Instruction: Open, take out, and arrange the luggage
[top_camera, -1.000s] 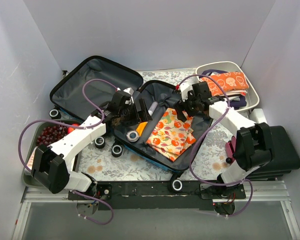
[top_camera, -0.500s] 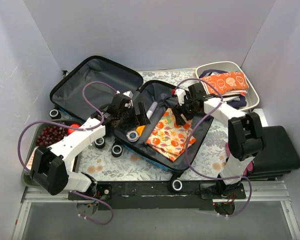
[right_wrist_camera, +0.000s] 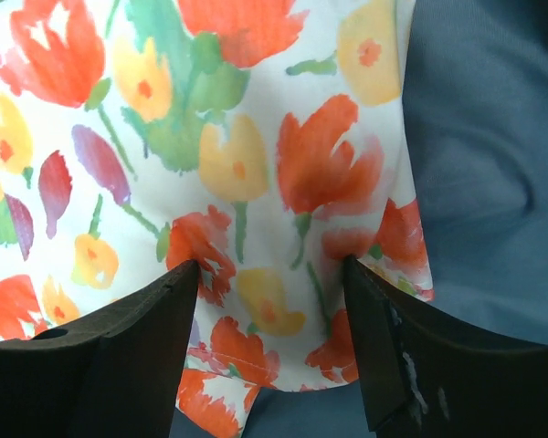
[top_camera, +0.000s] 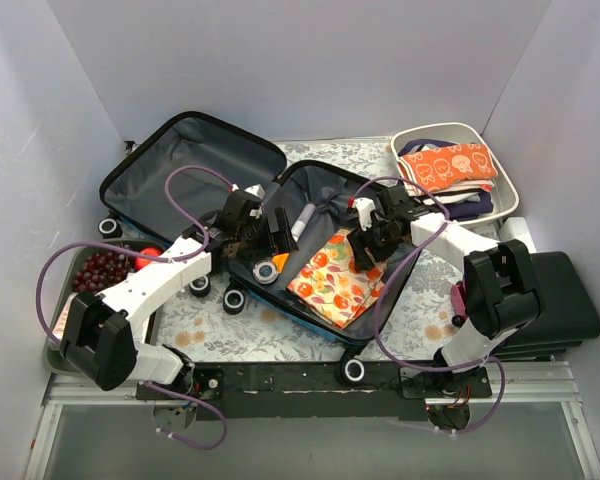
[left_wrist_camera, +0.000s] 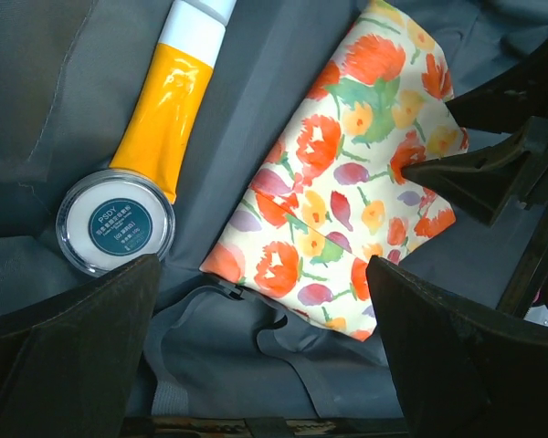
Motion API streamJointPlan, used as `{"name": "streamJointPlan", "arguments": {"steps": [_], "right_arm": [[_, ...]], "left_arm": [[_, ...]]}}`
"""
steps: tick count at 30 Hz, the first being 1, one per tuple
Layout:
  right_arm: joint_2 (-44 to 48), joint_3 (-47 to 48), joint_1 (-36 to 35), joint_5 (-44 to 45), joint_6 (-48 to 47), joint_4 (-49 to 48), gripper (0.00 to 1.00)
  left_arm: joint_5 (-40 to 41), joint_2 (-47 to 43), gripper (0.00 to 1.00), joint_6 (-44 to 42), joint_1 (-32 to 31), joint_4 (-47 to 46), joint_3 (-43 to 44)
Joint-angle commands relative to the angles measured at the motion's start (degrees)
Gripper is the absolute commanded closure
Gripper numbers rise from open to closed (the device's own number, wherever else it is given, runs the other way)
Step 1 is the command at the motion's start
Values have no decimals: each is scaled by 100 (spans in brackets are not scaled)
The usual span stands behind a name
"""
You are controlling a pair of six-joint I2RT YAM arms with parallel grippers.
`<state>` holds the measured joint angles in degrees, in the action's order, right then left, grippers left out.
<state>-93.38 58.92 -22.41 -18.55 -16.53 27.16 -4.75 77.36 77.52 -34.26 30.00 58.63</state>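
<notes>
Two pincers are hanging inside the luggage [top_camera: 185,168], which is lying open in the middle of the counter [top_camera: 242,335] with its lid thrown back to the far left and its grey lining showing. The left pincer [left_wrist_camera: 263,274] is standing as wide as it goes and holding nothing, poised above a round tin [left_wrist_camera: 115,222] and an orange tube [left_wrist_camera: 169,105] that are touching each other on the lining. The right pincer [right_wrist_camera: 272,265] is sitting low over the folded floral cloth [top_camera: 335,275], its jaws partly apart and hovering over the cloth's far right part; nothing is looking pinched yet. The main risk is lying in that grasp: the cloth is folded in layers, so the tips may be catching only the top one, and it could be unfolding and trailing on the way to the white tub [top_camera: 450,128]. They may equally be nipping the lining or the strap just beside the cloth, dragging the whole shell. The two arms are also crowding the same half, so a careless lift could be knocking one against the other.
</notes>
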Motion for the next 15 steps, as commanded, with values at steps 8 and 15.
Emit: {"name": "streamJointPlan", "arguments": {"steps": [8,15], "right_arm": [[-216,-416,-536,1379,1126,-158,47],[127,-653,-650,793,1038,-693,73]], "left_arm": [[282,-46,2,-87,-10,6,8],[300,-46,2,-114,-2,15,26]]}}
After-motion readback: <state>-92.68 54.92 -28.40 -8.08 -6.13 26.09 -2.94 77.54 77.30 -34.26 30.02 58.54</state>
